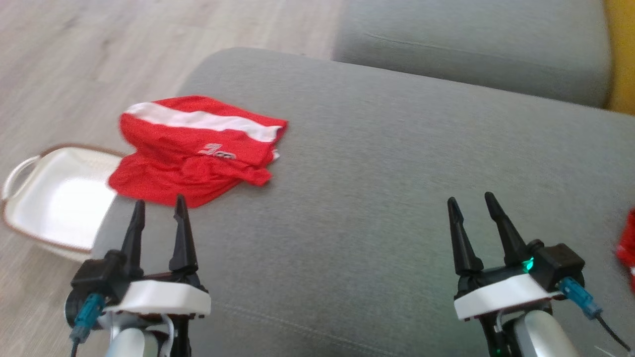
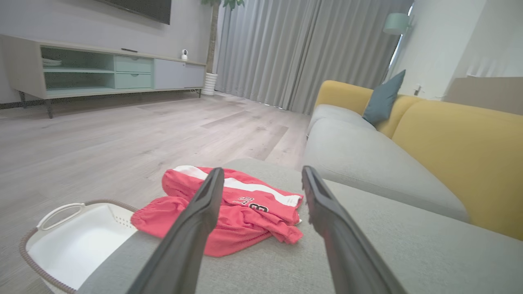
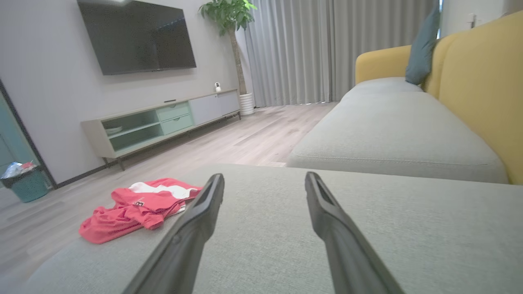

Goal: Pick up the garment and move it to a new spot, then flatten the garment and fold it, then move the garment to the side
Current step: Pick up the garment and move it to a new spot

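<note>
Inspection of my own fingers: my left gripper (image 1: 159, 200) stands fully spread, both dark fingers pointing forward over the grey sofa cushion (image 1: 377, 208), with nothing between them. My right gripper (image 1: 471, 197) is likewise wide apart and empty, above bare cushion. The red garment (image 1: 193, 148), a mesh sports top with a white band and printed lettering, lies in a loose, rumpled heap just ahead of my left fingertips, near the cushion's rounded corner; I cannot tell whether the tips touch it. It lies well apart from my right fingers, ahead and far to their left. A white laundry basket (image 1: 59, 193) with a brown woven rim sits on the wooden floor to the left of my left fingers, below the cushion's edge. A second red item (image 1: 627, 253), cut off by the frame, lies right of my right fingers; type undetermined.
</note>
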### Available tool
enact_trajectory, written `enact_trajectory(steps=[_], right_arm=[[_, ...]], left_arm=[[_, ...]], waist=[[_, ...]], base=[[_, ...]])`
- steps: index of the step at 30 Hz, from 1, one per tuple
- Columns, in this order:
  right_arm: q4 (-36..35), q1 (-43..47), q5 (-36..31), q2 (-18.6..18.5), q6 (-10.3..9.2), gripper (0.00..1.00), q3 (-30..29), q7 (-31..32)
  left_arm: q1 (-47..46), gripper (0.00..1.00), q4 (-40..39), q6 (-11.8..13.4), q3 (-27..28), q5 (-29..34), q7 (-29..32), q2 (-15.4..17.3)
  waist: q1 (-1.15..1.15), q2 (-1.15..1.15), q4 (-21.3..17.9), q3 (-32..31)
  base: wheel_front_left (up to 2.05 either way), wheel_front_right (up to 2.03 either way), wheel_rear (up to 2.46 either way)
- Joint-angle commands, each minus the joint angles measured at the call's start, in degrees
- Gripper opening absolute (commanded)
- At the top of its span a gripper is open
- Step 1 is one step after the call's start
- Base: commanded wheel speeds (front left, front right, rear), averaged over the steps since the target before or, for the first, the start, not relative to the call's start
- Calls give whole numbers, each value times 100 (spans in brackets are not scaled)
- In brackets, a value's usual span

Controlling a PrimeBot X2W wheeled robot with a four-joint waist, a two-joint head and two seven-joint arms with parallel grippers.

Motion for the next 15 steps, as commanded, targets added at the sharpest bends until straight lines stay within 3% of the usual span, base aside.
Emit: enact_trajectory(steps=[1,7,15], right_arm=[[-142,-47,14,-13,-4,100,161,-62],[-72,-30,-2,-13,-4,100,262,-62],[-103,-45,-26,-13,-4,100,312,-47]], left_arm=[[-162,100,-182,9,251,25,-31,6],[-90,100,-205,30,322,43,-31,6],[-67,100,-279,11,574,20,-31,6]], waist=[[0,0,328,-66],[0,0,627,-70],[0,0,593,29]], base=[[0,0,0],[0,0,0],[0,0,0]])
